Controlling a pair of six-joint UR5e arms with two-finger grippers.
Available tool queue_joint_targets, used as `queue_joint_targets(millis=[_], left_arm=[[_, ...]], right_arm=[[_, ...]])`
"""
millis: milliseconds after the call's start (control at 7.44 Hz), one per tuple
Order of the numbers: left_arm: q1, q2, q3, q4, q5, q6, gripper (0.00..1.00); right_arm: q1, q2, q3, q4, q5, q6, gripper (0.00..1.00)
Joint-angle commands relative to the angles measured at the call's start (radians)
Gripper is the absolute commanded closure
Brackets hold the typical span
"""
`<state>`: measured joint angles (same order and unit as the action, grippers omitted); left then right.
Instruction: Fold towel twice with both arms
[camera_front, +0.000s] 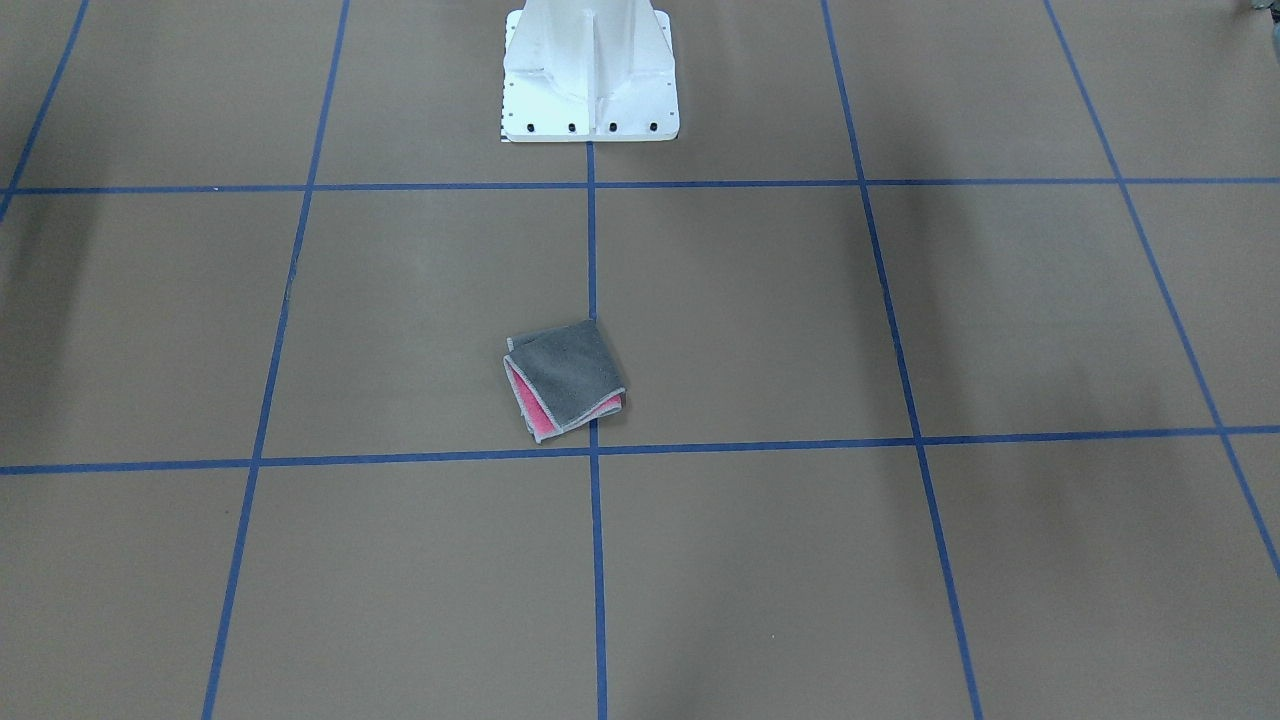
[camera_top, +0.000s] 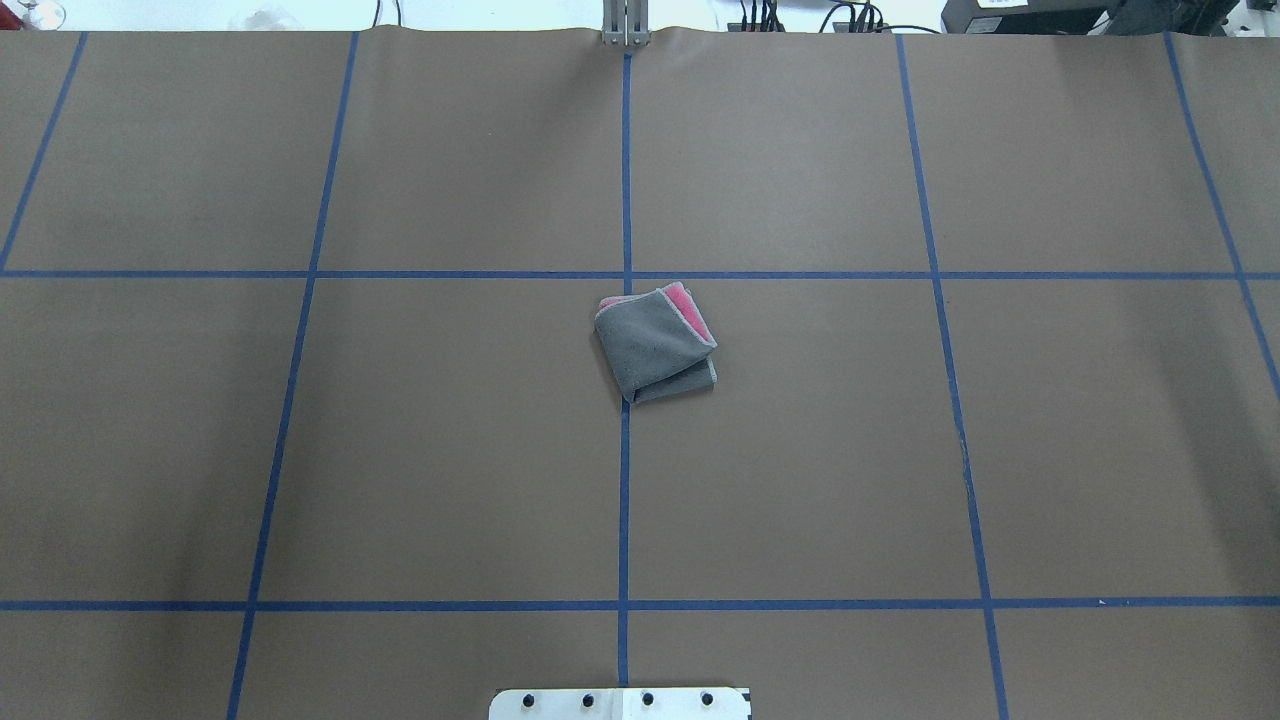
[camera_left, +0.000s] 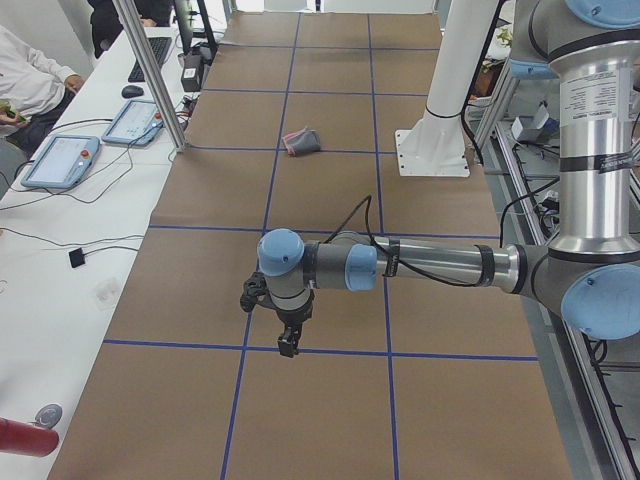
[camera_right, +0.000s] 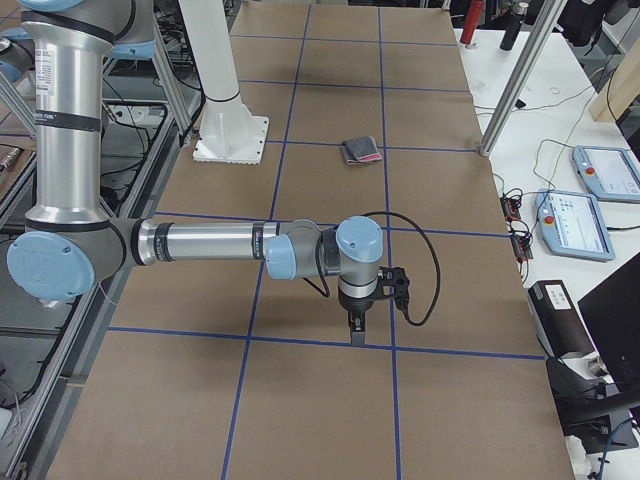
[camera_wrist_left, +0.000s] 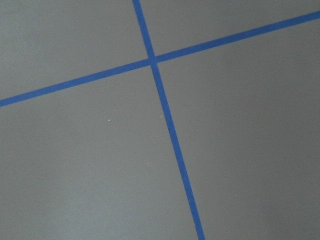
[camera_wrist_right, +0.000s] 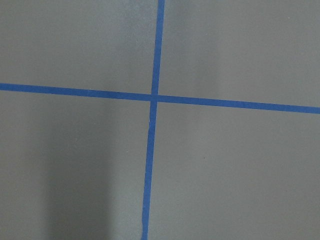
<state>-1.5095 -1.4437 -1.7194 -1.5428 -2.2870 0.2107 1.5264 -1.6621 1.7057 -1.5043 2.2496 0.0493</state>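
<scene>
Towel folded small (grey outermost), pink peeking, on table.

You can't read the left hand or right hand — they show only from the counter ends, too small to tell whether the jaws stand apart. On the towel the grey top layer hides the inner folds. The left arm runs off the top-right corner. The white pedestal is cut by the top edge — the person by the left edge.

No lettering is legible; the sticker on the left arm is too blurred.
</scene>
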Motion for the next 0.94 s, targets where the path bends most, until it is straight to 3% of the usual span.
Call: queue_joint_targets(millis=[0,806], left_arm=[[-0.006,0.019,0.032,-0.06,0.0,-0.008,0.0],[0.0,-0.003,0.058,-0.062,0.003,-0.002,0.0]], right_arm=[[0.0,-0.002,-0.001,0.003,0.001,0.0,0.0],[0.0,-0.002,-0.012,0.004,0.001,0.01,0.01]])
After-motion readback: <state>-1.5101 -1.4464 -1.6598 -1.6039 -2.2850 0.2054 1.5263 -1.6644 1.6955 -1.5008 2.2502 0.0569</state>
